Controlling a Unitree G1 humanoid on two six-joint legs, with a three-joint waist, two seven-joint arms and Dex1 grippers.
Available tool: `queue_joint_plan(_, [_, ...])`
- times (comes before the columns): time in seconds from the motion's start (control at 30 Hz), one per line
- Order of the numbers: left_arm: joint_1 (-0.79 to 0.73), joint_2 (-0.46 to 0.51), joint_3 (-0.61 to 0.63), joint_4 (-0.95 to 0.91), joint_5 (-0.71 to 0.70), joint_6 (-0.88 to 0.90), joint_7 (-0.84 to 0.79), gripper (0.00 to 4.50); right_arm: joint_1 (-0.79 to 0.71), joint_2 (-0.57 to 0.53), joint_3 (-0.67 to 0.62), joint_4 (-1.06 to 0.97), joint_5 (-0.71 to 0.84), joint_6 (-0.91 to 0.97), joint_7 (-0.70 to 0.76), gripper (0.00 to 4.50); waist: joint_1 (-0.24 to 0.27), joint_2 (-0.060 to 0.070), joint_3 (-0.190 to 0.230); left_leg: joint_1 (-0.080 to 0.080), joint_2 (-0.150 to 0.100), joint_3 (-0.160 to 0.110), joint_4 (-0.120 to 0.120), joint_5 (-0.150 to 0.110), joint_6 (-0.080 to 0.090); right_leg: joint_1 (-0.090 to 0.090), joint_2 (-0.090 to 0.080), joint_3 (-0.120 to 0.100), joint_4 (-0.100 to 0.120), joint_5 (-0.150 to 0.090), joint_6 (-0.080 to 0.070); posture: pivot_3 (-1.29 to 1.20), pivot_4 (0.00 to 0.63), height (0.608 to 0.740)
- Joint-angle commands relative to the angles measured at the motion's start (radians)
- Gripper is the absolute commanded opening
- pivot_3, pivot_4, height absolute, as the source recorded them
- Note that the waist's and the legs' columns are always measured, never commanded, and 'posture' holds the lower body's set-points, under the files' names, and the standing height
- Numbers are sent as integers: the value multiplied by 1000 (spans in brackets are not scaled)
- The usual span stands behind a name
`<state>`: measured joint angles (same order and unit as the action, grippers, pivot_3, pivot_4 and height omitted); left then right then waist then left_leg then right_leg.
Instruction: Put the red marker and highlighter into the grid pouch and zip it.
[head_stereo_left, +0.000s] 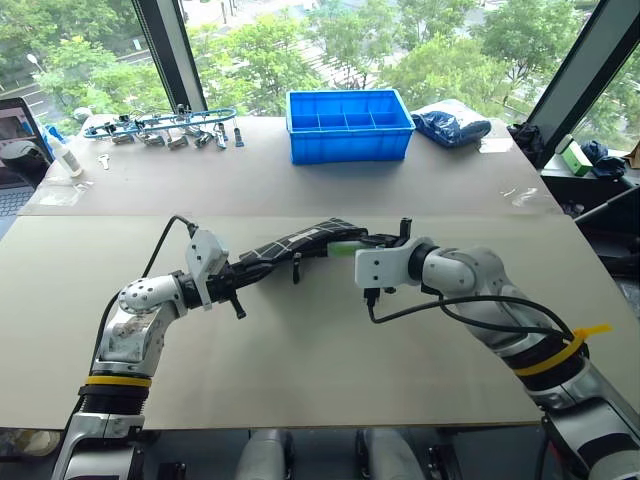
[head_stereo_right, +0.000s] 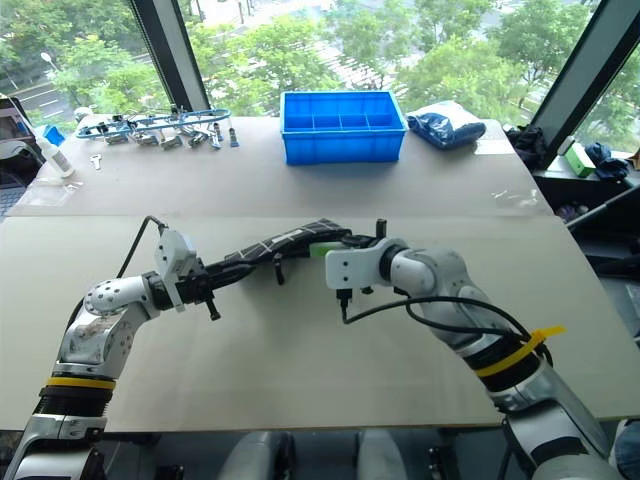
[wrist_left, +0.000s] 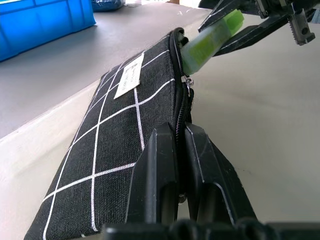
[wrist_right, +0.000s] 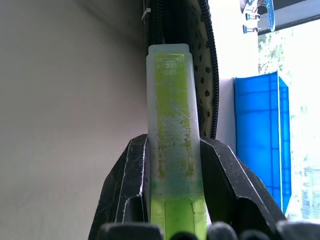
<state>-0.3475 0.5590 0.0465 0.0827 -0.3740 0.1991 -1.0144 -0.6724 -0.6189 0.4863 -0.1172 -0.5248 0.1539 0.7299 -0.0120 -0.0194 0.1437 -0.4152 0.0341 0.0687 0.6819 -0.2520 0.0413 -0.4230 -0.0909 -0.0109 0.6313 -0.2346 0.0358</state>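
Jaws of my left gripper (wrist_left: 181, 165) pinched the black grid-lined fabric pouch (wrist_left: 120, 145) at mid-frame above the counter (head_stereo_left: 300, 330); my right gripper (wrist_right: 175, 165) clamped the light green highlighter (wrist_right: 172, 125) at its open mouth.

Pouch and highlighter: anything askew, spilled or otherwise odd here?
Nothing stands out. The left pincer is shut on the pouch at its zipper edge, holding it off the table. The right pincer grips the highlighter, whose barrel end sits at the pouch's open mouth.
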Motion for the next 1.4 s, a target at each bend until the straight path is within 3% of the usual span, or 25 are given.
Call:
queue_joint_plan(0.03, [-23,7,5,-27,-9,-8,-8,0,-39,29,6,13,-24,-38,8,1034,0,0,0,0,0,0,0,0,0,0,0,0,0,0,0,0,150,740])
queue_joint_plan(0.7, [-33,11,-1,-40,-11,16,-11,0,-155,67,14,198,-85,-224,-1,1034,-1,0,0,0,0,1,0,0,0,0,0,0,1,0,0,0,150,740])
queue_joint_plan(0.9, [-44,0,-8,-33,-13,15,-18,0,-146,178,57,271,-89,-365,-118,1034,-3,0,0,0,0,1,0,1,-1,0,0,0,1,0,0,0,150,740])
queue_joint_plan(1.17, [-53,-11,-9,-34,-18,17,-19,0,-161,196,107,462,-126,-633,-258,1034,-1,0,0,0,0,3,0,1,-2,0,-1,0,1,0,0,0,150,740])
queue_joint_plan(1.33, [-40,-12,1,-49,-29,18,-17,0,-151,194,79,545,-79,-678,-247,1034,-4,0,0,0,0,5,0,1,-2,0,0,0,1,0,0,0,150,740])
queue_joint_plan(1.4, [-33,-13,1,-52,-29,15,-17,0,-139,196,50,545,-19,-666,-211,1833,-4,0,0,0,0,5,0,1,-2,0,0,0,1,0,0,0,150,740])
